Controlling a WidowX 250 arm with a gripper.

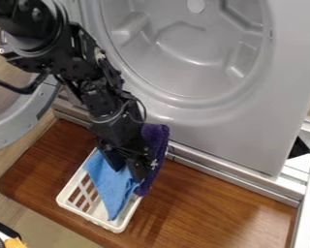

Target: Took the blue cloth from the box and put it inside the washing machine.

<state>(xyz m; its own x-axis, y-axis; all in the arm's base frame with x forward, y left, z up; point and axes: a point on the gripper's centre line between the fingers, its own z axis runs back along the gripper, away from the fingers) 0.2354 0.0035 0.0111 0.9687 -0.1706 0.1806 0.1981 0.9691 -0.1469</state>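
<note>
Hanging at near left, your gripper (128,169) appears to touch the blue cloth (110,188) in the white basket (108,224); whether it grasps anything, I cannot tell.

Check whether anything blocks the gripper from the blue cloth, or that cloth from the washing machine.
Nothing visible separates the gripper from the blue cloth. Toward the washing machine, the purple cloth hangs draped on the gripper above the basket's machine-side edge, with the opening's rim beyond; the door is swung aside.
</note>
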